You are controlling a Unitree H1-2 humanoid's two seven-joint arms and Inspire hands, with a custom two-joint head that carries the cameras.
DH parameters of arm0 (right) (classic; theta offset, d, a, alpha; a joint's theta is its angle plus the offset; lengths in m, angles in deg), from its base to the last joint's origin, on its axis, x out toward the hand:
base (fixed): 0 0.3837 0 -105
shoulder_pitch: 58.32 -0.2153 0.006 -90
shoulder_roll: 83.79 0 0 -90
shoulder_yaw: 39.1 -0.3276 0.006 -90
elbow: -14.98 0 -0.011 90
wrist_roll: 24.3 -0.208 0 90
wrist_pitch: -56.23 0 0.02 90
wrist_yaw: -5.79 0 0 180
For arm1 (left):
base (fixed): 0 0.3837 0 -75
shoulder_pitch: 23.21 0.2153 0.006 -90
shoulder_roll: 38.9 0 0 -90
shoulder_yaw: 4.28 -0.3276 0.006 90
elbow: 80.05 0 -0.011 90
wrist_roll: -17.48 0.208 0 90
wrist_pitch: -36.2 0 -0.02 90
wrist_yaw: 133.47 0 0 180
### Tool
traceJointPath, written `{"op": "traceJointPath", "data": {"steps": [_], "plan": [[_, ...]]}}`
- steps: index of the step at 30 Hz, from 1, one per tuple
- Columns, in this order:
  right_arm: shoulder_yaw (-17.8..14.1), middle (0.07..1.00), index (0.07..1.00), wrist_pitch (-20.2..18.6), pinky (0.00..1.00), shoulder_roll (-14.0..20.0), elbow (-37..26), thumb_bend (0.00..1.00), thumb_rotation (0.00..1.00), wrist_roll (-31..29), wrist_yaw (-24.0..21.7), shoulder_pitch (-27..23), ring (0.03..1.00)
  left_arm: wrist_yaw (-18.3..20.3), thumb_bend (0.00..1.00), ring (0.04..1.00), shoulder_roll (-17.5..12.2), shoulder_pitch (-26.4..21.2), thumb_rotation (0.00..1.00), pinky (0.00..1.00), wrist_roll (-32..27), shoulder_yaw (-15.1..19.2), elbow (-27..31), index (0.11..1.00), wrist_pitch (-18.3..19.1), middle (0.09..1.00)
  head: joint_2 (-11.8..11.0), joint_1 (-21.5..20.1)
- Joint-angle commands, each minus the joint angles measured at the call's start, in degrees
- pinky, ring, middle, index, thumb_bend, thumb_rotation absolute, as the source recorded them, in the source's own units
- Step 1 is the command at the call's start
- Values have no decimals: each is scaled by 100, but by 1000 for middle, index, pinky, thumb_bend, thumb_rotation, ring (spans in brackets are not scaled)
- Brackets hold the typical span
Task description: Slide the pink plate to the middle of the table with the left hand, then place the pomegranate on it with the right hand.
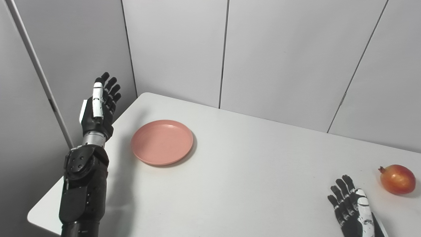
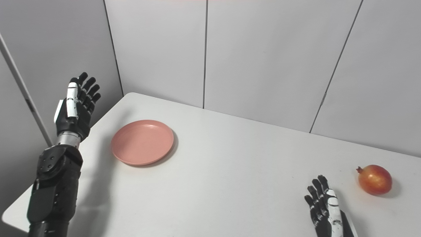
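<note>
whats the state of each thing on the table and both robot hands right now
pink plate: empty, flat on the table's left side, untouched
pomegranate: lying on the table at far right, not held
left robot hand: open, raised left of the plate, off it
right robot hand: open, low beside the pomegranate, holding nothing

You've got two head cams side by side, both looking down and fwd across the worktop [image 1: 250, 171] toward the panelled back wall [image 1: 279, 56]. Mid-range, whole scene fits. Right eye sits a bit to the right, so everything shifts left there vs left eye. Overlap is nearly total: same worktop, same wall.
</note>
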Motion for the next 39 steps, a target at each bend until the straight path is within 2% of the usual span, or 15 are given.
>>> {"op": "traceJointPath", "data": {"steps": [1, 9, 12, 18, 29, 39], "plan": [[-23, 1000, 1000, -63, 1000, 33, -132, 165, 1000, -67, -12, -68, 1000, 88, 378, 950, -184, -259, 1000, 978, -99, 12, 19, 941, -98, 948, 3, 0], [5, 1000, 1000, -90, 1000, 62, -198, 160, 1000, -64, -32, -53, 1000, 95, 340, 950, -196, -269, 1000, 977, -215, -19, -355, 939, 9, 946, 29, 25], [-10, 1000, 1000, -98, 1000, 33, -208, 158, 1000, -59, 20, -49, 1000, 163, 324, 956, -230, -245, 1000, 984, -202, -74, -540, 941, -64, 950, 34, 33], [3, 1000, 1000, -42, 1000, 68, -152, 161, 1000, -46, -23, -57, 1000, 140, 341, 956, -227, -291, 1000, 984, -247, -22, -856, 938, -63, 948, 34, 47], [-10, 1000, 1000, -58, 1000, 58, -178, 161, 1000, -32, 18, -57, 1000, 199, 364, 933, -337, -278, 1000, 945, -274, 67, -1112, 922, -143, 931, 47, 38], [8, 1000, 1000, -87, 1000, 78, -248, 155, 1000, -11, 19, -40, 1000, 136, 371, 907, -253, -233, 1000, 922, -318, 88, -1124, 901, -141, 906, 86, 41]]}}
